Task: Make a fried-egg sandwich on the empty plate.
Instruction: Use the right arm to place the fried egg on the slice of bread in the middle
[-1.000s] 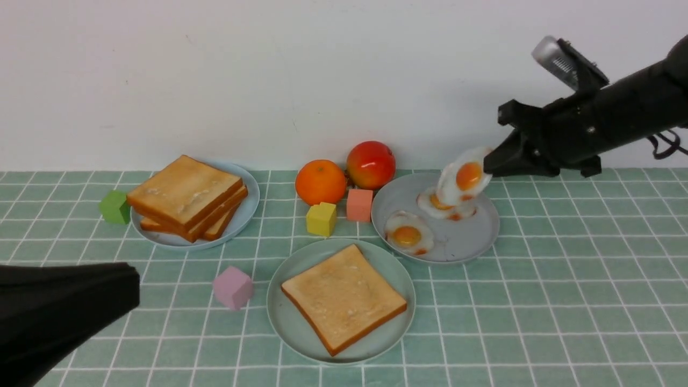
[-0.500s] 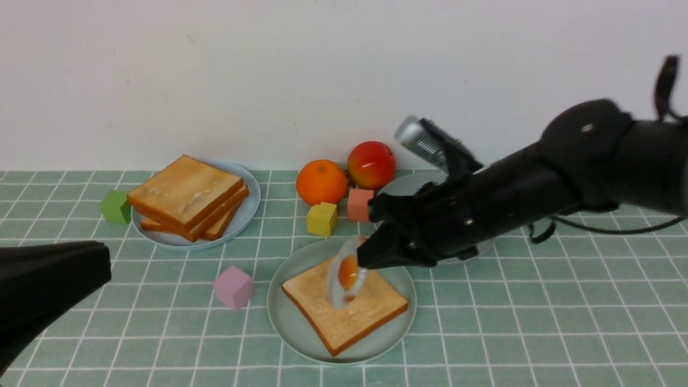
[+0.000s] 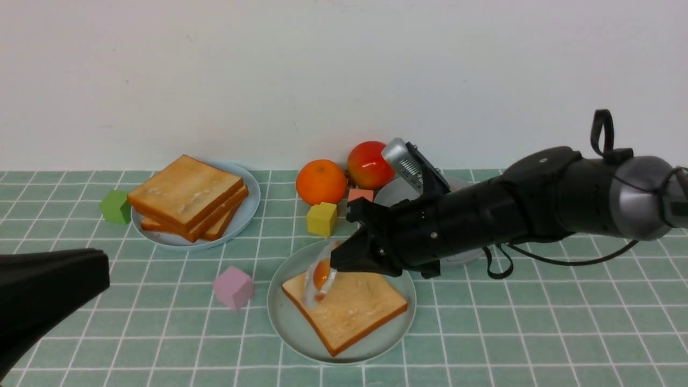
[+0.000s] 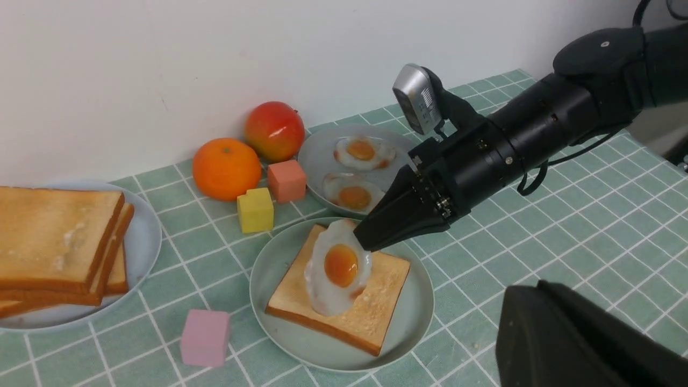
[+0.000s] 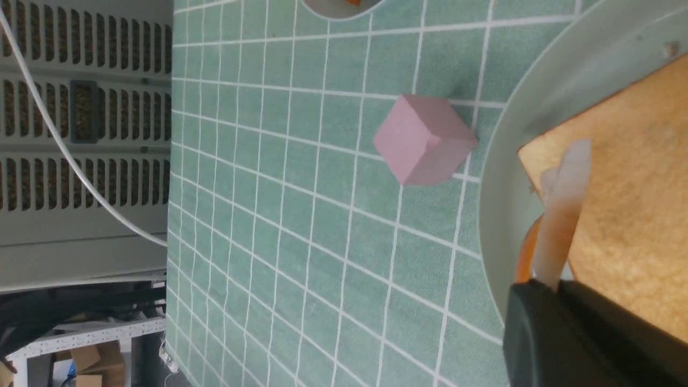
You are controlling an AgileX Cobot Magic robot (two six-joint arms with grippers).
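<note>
While the right gripper (image 3: 337, 263) pinches the egg (image 3: 318, 279), it hangs over the toast (image 3: 355, 312).
Toast lies on the plate (image 3: 279, 321), bottom middle of the front view. Next, lay the egg flat and let go.

The tablecloth (image 3: 537, 322) looks like matt, faintly fuzzy cloth with printed white lines. The near plate (image 3: 279, 317) is smooth with a soft sheen, plastic by its look. The toast slice (image 3: 360, 309) has a matt, porous, grainy face. The egg (image 4: 336, 269) is glossy and rubbery, its white translucent at the edge. The right gripper (image 3: 336, 263) is matt black plastic. The apple (image 3: 368, 161) shines; the orange (image 3: 321, 181) is duller; the pink cube (image 3: 232, 287) is matt, foam-like.
</note>
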